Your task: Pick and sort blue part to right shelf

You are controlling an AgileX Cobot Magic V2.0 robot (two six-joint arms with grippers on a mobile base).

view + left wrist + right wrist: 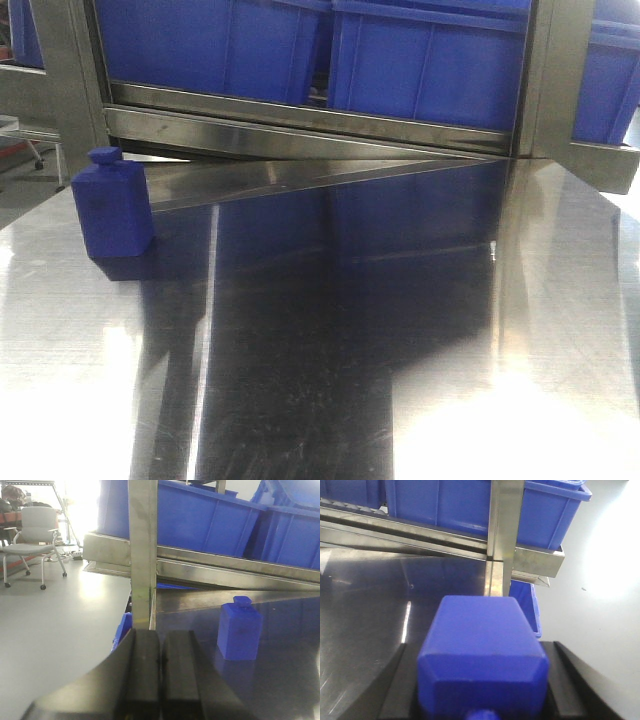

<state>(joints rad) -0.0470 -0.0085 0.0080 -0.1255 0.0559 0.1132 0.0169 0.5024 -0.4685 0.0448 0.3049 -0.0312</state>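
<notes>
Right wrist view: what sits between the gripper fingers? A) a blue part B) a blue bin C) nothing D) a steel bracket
A: the blue part fills the gap between the black fingers of the right gripper, stub cap toward the camera.

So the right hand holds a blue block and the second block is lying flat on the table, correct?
Not quite. The right hand does hold a blue block, but the second block stands upright on the table, cap up, as the front view shows.
</notes>
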